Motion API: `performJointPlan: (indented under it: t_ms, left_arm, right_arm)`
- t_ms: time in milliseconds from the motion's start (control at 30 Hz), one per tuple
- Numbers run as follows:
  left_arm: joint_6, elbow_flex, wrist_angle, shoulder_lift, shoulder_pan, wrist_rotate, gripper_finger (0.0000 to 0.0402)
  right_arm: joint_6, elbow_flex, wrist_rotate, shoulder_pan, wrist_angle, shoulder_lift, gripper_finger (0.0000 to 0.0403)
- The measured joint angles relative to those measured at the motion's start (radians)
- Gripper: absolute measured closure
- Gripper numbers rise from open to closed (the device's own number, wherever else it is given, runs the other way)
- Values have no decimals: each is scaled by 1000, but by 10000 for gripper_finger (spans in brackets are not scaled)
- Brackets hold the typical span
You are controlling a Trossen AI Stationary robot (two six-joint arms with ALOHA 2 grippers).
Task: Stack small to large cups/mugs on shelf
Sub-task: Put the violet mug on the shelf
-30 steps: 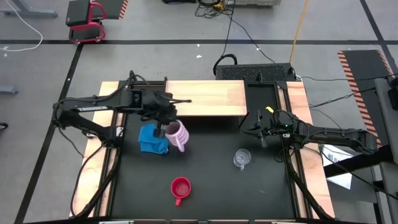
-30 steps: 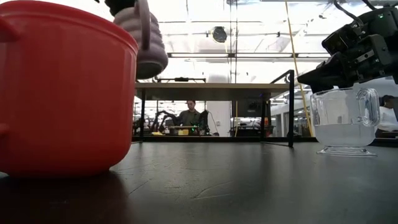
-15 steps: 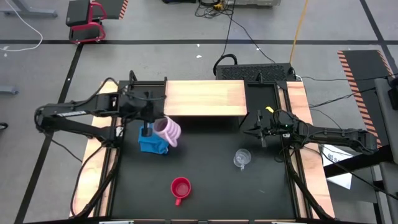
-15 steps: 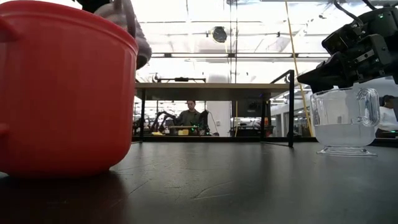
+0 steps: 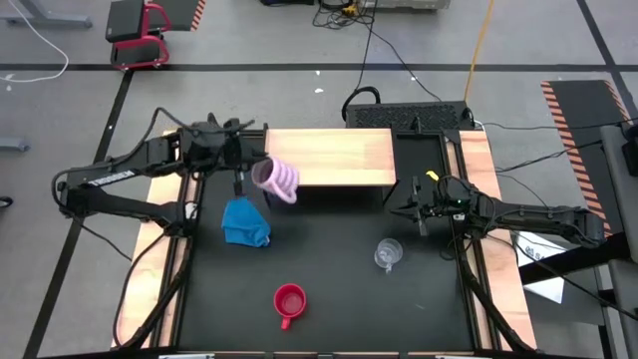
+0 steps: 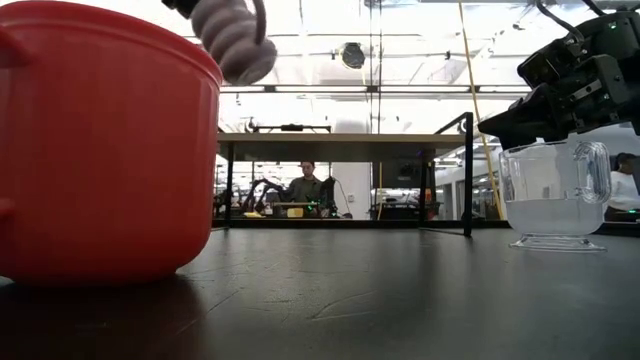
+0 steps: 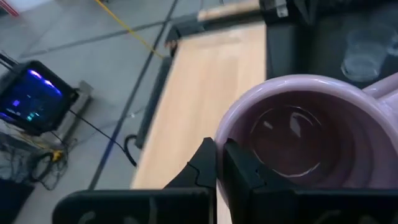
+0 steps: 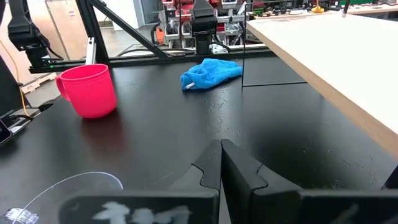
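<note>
Risk: the lilac mug (image 5: 276, 179) hangs tilted at the shelf's (image 5: 339, 158) left front corner, only partly over the board; I judge that letting go here could tip it off the front edge onto the bench (image 5: 329, 269); a thin rim pinch may also let so slanted a mug swing or slip
Left gripper (image 7: 219, 163): fingers nipped together on the lilac mug's near rim, one inside and one outside; in the high view it sits just left of the shelf's left end, with the mug hanging just to its right
Lilac mug to gripper: held clear of the bench, mouth turned toward the wrist camera, handle on the far side
Right gripper (image 8: 221, 162): fingers together on nothing; waiting near the bench's right edge, just past the shelf's right end
Glass cup (image 5: 388, 253): upright on the bench, near the right gripper toward the front edge
Red mug (image 5: 289, 302): upright near the middle of the front edge
Blue cloth (image 5: 245, 222): crumpled on the bench, in front of the shelf's left end
</note>
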Motion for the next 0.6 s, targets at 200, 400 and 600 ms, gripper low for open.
performJointPlan:
  t_ms: [200,400,600]
  left_arm:
    - [77,112,-15,75,93,49,394]
    - [163,257,-80,169,218,152,394]
    - [262,424,-234,295,326,251,394]
  right_arm:
    - [0,0,0,0,0,0,403]
    - [-1,0,0,0,0,0,403]
    - [-3,0,0,0,0,0,403]
